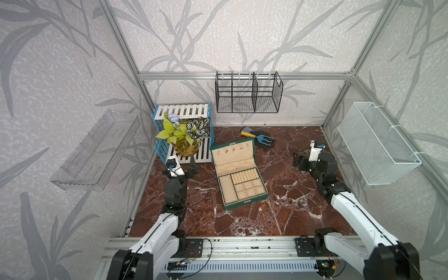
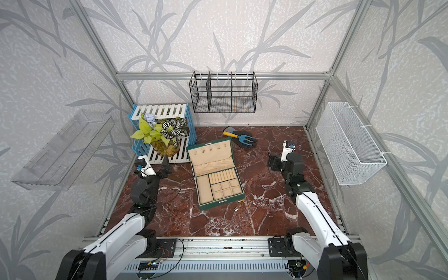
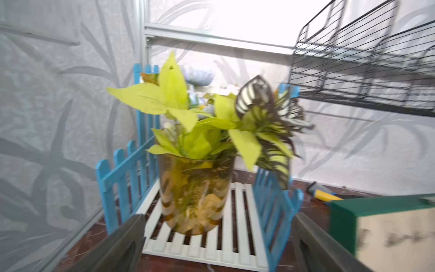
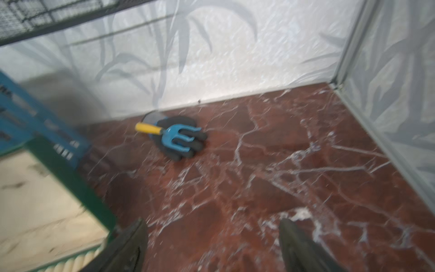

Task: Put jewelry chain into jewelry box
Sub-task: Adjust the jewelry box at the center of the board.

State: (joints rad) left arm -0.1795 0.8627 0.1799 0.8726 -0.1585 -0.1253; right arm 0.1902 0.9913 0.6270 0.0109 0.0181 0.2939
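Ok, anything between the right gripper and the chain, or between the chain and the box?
Nothing visible. The jewelry chain lies on the table just off the front corner of the jewelry box, whose lid is open. The right gripper, open and empty, has only bare marble ahead of it.

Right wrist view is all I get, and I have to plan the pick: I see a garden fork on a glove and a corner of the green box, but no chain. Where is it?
Observer: In a top view a small glint, the jewelry chain, lies on the table just off the jewelry box, at its corner nearest the robot on the right arm's side. Its links are too fine to trace.
Operator: Is anything in the box already?
Observer: No, its grid compartments look empty.
Operator: Could the left arm take it?
Observer: Probably not soon: the left gripper is open but sits by the plant rack, far from the chain.
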